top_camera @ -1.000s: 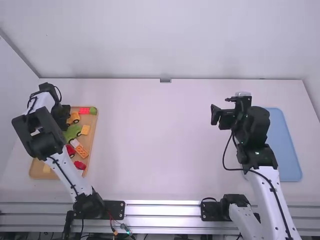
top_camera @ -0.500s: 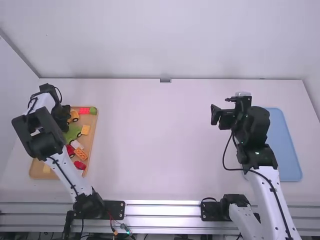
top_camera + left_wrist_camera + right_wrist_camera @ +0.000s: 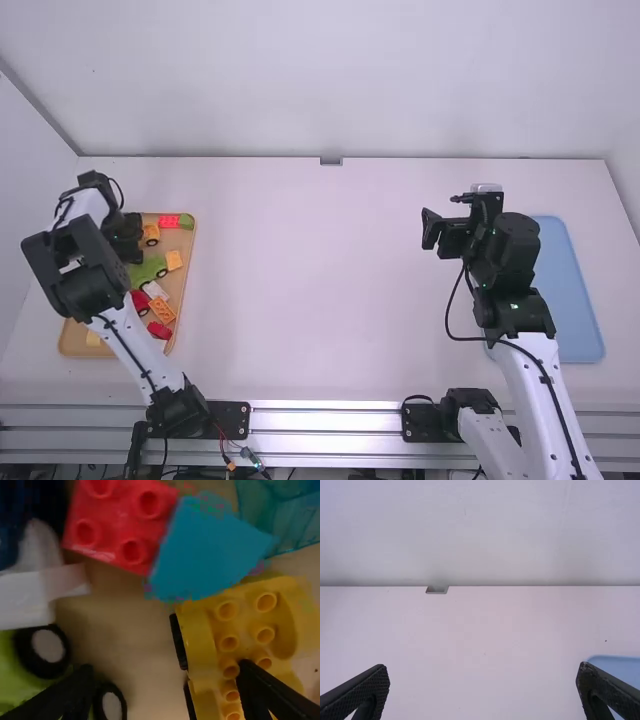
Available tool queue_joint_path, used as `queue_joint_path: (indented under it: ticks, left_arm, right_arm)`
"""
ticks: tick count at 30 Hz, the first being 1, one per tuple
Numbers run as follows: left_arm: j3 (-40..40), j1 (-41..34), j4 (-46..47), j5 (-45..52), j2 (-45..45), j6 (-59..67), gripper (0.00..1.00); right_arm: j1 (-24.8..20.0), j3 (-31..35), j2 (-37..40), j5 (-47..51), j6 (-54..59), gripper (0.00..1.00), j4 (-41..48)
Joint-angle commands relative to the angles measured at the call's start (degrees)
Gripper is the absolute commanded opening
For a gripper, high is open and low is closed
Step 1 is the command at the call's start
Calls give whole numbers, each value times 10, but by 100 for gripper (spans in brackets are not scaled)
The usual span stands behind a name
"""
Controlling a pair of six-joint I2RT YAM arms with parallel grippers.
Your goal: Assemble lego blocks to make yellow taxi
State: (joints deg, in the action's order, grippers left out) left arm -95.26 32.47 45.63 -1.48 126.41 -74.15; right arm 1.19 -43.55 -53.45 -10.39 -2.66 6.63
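Shifted left hand (image 3: 127, 242), fingertip (image 3: 250, 682) over yellow block (image 3: 200, 640), right hand (image 3: 432, 229), both empty, wide open

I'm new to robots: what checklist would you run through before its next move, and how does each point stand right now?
1. Left gripper over the wooden-coloured tray of blocks: ok.
2. Left gripper's fingers open: ok.
3. Yellow wheeled block squarely between those fingers: not ok; one fingertip overlaps it, while the other is over by the green wheeled block.
4. That overlapping fingertip free of contact with the yellow block: cannot tell.
5. Right gripper open and away from the blocks: ok.
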Motion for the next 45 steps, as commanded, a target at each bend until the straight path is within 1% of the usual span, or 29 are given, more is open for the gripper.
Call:
queue_joint_path:
  ticks: [1, 5, 11, 15, 17, 20, 22, 23, 33, 36, 44, 45]
  left_arm:
    - [5, 5, 35, 4, 0, 5, 75]
    - [-18, 5, 88, 5, 0, 4, 76]
    - [-62, 5, 116, 5, 0, 5, 78]
    - [-93, 5, 136, -1, 0, 2, 77]
    - [-104, 5, 136, -16, 0, -3, 78]
    - [-107, 0, 112, -42, 0, -10, 82]
    - [-102, -5, 97, -50, 2, 13, 90]
    - [-97, -7, 92, -51, 2, 20, 93]
    - [-20, -4, 17, -51, 2, 18, 93]
    - [-10, -6, 7, -53, 2, 5, 91]
    - [19, -9, -33, -54, 2, 0, 91]
    - [27, -9, -43, -52, 2, 0, 89]
  right_arm:
    - [4, -22, -1, -3, -2, 99, -1]
    - [4, -22, -1, -3, -1, 98, -1]
    - [3, -22, -1, -3, -1, 99, -1]
    - [3, -22, -1, -3, -2, 98, -1]
    - [4, -22, -1, -3, -1, 99, -1]
    - [4, -22, -1, -3, -2, 99, -2]
    - [4, -22, -1, -3, -1, 99, -2]
    - [4, -22, -1, -3, -2, 99, -2]
    - [4, -22, -1, -3, -1, 99, -1]
    - [3, -22, -1, -3, -1, 99, -1]
    - [3, -22, -1, -3, -2, 99, -1]
    - [4, -22, -1, -3, -1, 99, -1]
